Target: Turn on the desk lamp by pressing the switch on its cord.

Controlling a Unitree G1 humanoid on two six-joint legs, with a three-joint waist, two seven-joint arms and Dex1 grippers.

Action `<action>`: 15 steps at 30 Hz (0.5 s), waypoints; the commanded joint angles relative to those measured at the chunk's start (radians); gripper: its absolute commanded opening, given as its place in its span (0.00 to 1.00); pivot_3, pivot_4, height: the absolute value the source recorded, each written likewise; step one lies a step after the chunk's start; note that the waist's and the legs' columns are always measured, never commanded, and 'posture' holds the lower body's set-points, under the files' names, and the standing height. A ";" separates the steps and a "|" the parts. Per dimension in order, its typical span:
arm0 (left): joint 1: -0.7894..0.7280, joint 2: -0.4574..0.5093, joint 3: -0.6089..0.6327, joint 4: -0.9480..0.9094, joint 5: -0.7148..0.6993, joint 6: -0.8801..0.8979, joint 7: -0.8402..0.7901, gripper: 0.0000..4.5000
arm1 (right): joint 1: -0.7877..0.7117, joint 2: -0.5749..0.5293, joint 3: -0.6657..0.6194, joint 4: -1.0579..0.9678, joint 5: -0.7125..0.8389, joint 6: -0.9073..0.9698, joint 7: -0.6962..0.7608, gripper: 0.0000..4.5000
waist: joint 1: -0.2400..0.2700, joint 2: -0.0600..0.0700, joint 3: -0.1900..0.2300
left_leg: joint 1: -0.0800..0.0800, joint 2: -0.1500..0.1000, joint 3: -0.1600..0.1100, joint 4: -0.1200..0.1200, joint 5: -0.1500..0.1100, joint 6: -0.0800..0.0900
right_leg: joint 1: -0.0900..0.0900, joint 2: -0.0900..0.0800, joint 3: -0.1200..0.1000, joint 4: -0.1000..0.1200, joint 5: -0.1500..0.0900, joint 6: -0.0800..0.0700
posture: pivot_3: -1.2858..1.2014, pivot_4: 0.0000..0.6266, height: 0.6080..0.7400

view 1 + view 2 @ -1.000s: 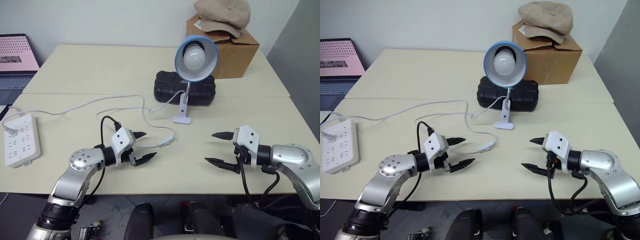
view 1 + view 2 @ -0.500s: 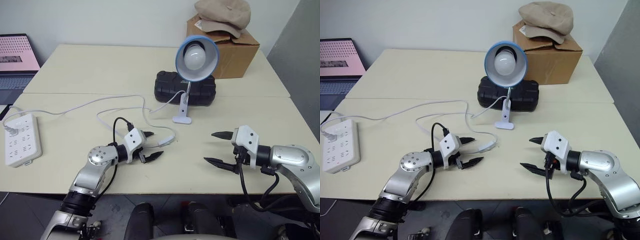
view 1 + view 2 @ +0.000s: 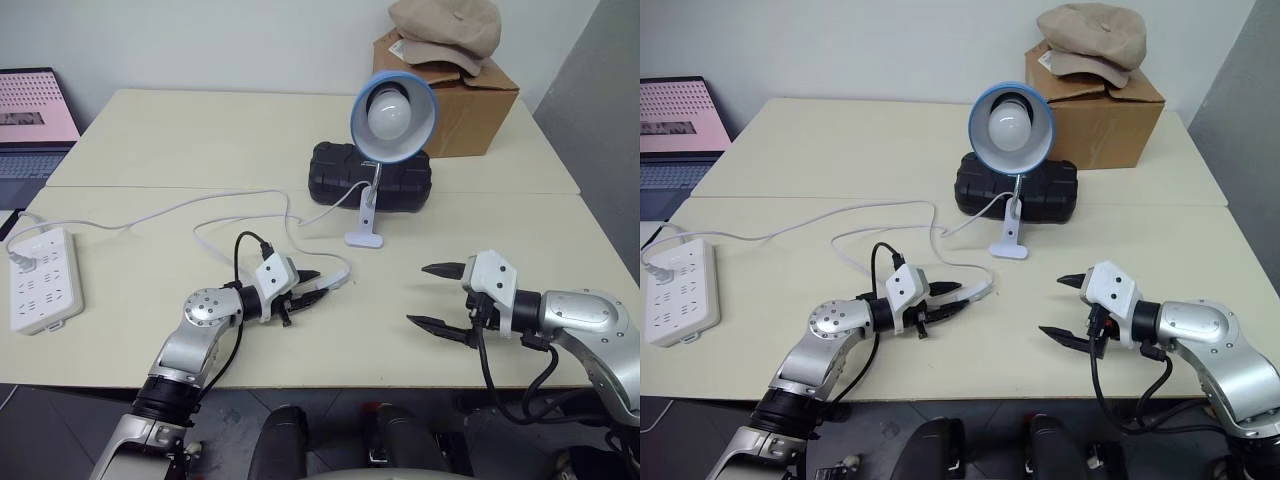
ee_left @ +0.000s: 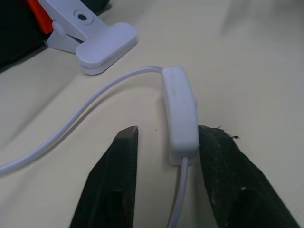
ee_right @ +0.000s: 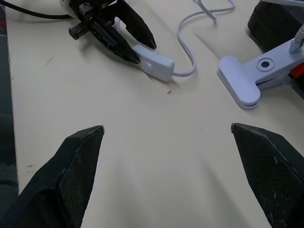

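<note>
The desk lamp (image 3: 392, 103), with a blue shade and a white bulb, stands unlit on its white clip base (image 3: 363, 238) mid-table. Its thin white cord (image 3: 200, 205) loops left toward a power strip. The white oblong switch (image 4: 179, 111) lies on the table between the fingers of my left gripper (image 3: 315, 285). The jaws are narrowed around its near end: one finger touches the switch's side, and a small gap stays at the other. My right gripper (image 3: 418, 295) hovers wide open over bare table to the right, holding nothing.
A black case (image 3: 370, 175) sits behind the lamp. At the back right is a cardboard box (image 3: 470, 100) with a beige cap (image 3: 445, 30) on top. A white power strip (image 3: 42, 280) lies at the left edge, and a laptop (image 3: 30, 110) stands beyond it.
My left gripper moved right and forward to the switch, and its wide-open fingers narrowed around it. The right gripper stayed still.
</note>
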 commanded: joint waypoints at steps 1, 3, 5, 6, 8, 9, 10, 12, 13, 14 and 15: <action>-0.011 -0.004 0.002 -0.021 -0.011 -0.017 -0.009 0.16 | -0.020 -0.003 -0.016 -0.037 0.025 0.001 0.002 1.00 | 0.000 0.000 0.000 | 0.000 0.000 0.000 0.000 0.000 0.000 | 0.000 0.000 0.000 0.000 0.000 0.000 | 0.52 0.24 1.00; -0.010 -0.003 0.003 -0.025 -0.012 -0.016 -0.013 0.09 | -0.028 -0.005 -0.010 -0.035 0.026 -0.001 0.012 1.00 | 0.000 0.000 0.000 | 0.000 0.000 0.000 0.000 0.000 0.000 | 0.000 0.000 0.000 0.000 0.000 0.000 | 0.52 0.24 1.00; -0.005 0.003 0.003 -0.033 -0.015 -0.013 -0.021 0.08 | -0.044 -0.009 -0.004 -0.027 0.028 -0.005 0.023 1.00 | 0.000 0.000 0.000 | 0.000 0.000 0.000 0.000 0.000 0.000 | 0.000 0.000 0.000 0.000 0.000 0.000 | 0.52 0.24 1.00; -0.002 0.005 0.004 -0.036 -0.016 -0.010 -0.024 0.08 | -0.053 -0.009 -0.003 -0.023 0.030 -0.005 0.027 1.00 | 0.000 0.000 0.000 | 0.000 0.000 0.000 0.000 0.000 0.000 | 0.000 0.000 0.000 0.000 0.000 0.000 | 0.52 0.24 1.00; 0.005 0.010 0.006 -0.045 -0.020 -0.006 -0.030 0.08 | -0.071 -0.008 0.000 -0.017 0.038 -0.004 0.037 1.00 | -0.001 0.000 0.000 | 0.000 0.000 0.000 0.000 0.000 0.000 | 0.000 0.000 0.000 0.000 0.000 0.000 | 0.52 0.24 1.00; 0.009 0.013 0.009 -0.054 -0.022 -0.002 -0.032 0.08 | -0.084 -0.004 0.002 -0.015 0.048 0.001 0.041 1.00 | -0.001 0.000 0.000 | 0.000 0.000 0.000 0.000 0.000 0.000 | 0.000 0.000 0.000 0.000 0.000 0.000 | 0.52 0.24 1.00; 0.013 0.017 0.013 -0.065 -0.026 0.004 -0.035 0.08 | -0.100 0.000 0.004 -0.015 0.061 0.011 0.045 1.00 | -0.001 0.000 0.000 | 0.000 0.000 0.000 0.000 0.000 0.000 | 0.000 0.000 0.000 0.000 0.000 0.000 | 0.52 0.24 1.00; 0.022 0.033 0.017 -0.094 -0.040 0.023 -0.050 0.08 | -0.135 0.009 0.011 -0.016 0.082 0.033 0.042 1.00 | -0.002 0.000 0.000 | 0.000 0.000 0.000 0.000 0.000 0.000 | 0.000 0.000 0.000 0.000 0.000 0.000 | 0.52 0.24 1.00; 0.028 0.051 0.021 -0.114 -0.051 0.038 -0.067 0.08 | -0.163 0.014 0.021 -0.017 0.099 0.052 0.043 1.00 | -0.002 0.000 0.000 | 0.000 0.000 0.000 0.000 0.000 0.000 | 0.000 0.000 0.000 0.000 0.000 0.000 | 0.52 0.24 1.00; 0.032 0.064 0.023 -0.128 -0.058 0.049 -0.079 0.08 | -0.183 0.017 0.028 -0.018 0.111 0.066 0.044 1.00 | -0.003 0.000 0.000 | 0.000 0.000 0.000 0.000 0.000 0.000 | 0.000 0.000 0.000 0.000 0.000 0.000 | 0.52 0.24 1.00; 0.035 0.087 0.029 -0.149 -0.070 0.065 -0.101 0.08 | -0.218 0.021 0.044 -0.019 0.119 0.092 0.042 1.00 | -0.005 0.000 0.000 | 0.000 0.000 0.000 0.000 0.000 0.000 | 0.000 0.000 0.000 0.000 0.000 0.000 | 0.52 0.24 1.00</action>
